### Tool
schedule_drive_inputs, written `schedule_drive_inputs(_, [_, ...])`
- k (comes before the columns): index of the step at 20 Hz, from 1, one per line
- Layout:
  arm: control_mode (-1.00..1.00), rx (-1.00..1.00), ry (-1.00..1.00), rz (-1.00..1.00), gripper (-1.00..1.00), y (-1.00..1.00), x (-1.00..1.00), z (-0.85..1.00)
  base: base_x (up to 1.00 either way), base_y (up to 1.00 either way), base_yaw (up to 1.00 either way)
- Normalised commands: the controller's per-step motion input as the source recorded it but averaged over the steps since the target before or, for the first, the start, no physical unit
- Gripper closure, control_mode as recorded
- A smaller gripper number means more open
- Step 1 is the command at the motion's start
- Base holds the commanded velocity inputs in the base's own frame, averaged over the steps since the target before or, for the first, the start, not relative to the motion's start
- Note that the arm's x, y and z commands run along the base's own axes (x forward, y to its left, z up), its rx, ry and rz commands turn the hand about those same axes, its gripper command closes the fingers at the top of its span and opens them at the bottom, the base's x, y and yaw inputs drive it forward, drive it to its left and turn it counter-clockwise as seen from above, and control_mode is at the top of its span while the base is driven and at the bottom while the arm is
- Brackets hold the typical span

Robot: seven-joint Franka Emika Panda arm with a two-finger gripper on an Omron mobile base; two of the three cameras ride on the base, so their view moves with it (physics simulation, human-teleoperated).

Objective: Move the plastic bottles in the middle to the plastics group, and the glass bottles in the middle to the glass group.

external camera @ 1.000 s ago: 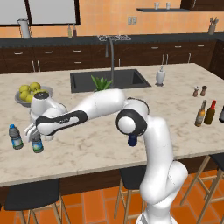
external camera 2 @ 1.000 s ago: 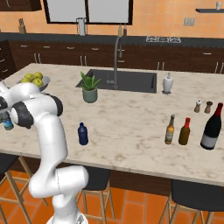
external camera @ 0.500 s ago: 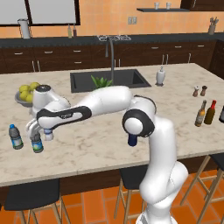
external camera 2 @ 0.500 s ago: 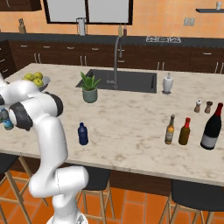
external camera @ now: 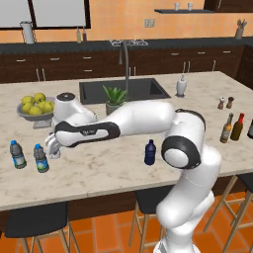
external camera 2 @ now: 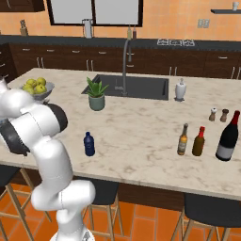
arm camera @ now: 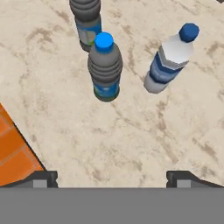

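Hand spread, empty | clear bottle stands beside the plastics group | we should move right, toward the navy bottle.

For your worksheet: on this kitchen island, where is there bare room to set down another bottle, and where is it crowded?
Free: the counter between the water bottles and the navy bottle, and the stretch from it to the glass bottles. Crowded: the left end, where the hand hangs by the fruit bowl.
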Motion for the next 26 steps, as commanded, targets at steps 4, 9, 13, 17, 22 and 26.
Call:
schedule_drive_inputs(4, [-1.00,0.00,0.01,-0.06,-1.00,-0.78,-0.19,0.00,0.00,0.00,0.00])
schedule_drive_inputs(9, [-1.00,-0.02,0.01,-0.01,-1.00,-0.64,-0.01,0.00,0.00,0.00,0.00])
schedule_drive_inputs(13, [-1.00,-0.03,0.00,0.00,-1.00,-0.71,-0.11,0.00,0.00,0.00,0.00])
schedule_drive_inputs(17, [-1.00,-0.02,0.00,-0.03,-1.00,-0.84,-0.30,0.00,0.00,0.00,0.00])
schedule_drive_inputs(22, [-1.00,-0.06,0.00,-0.09,-1.00,-0.87,-0.25,0.06,0.00,0.00,0.00])
schedule_drive_inputs(26, [-1.00,-0.07,0.00,-0.15,-1.00,-0.85,-0.13,0.26,0.00,0.00,0.00])
